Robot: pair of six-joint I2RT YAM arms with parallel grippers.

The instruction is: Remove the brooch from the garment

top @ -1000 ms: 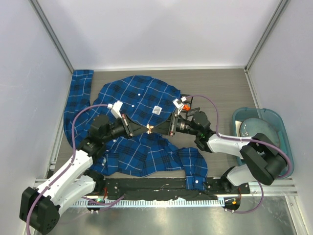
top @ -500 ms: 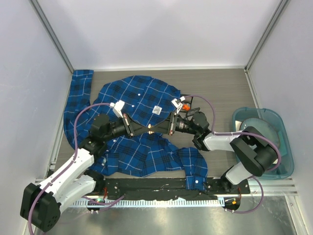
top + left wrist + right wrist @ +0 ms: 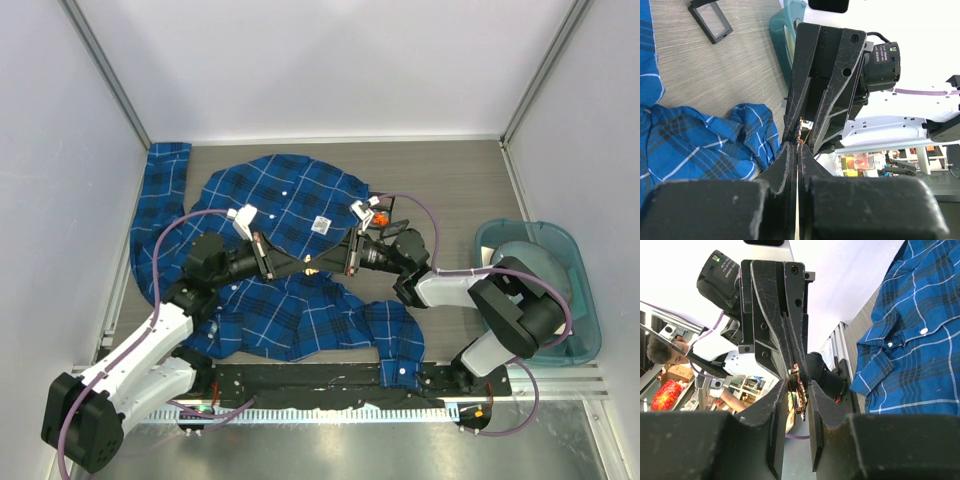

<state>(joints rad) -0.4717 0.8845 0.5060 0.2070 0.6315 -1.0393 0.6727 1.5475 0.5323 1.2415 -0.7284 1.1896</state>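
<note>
Top external: left gripper [image 3: 299, 266] pinched shut on the small brooch [image 3: 309, 262], tip to tip with the right gripper [image 3: 320, 263], whose jaws sit narrow around it, grip unclear; plaid garment [image 3: 290, 195] lies spread beneath on the table [image 3: 440, 170]

Grey wood-grain table [image 3: 450, 180], plaid garment [image 3: 290, 200], teal tub [image 3: 540, 226]

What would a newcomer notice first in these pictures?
Mid-table, the left gripper and the right gripper meet tip to tip over the blue plaid shirt, both seemingly pinching a small gold brooch. A teal bin stands at the table's right edge.
</note>
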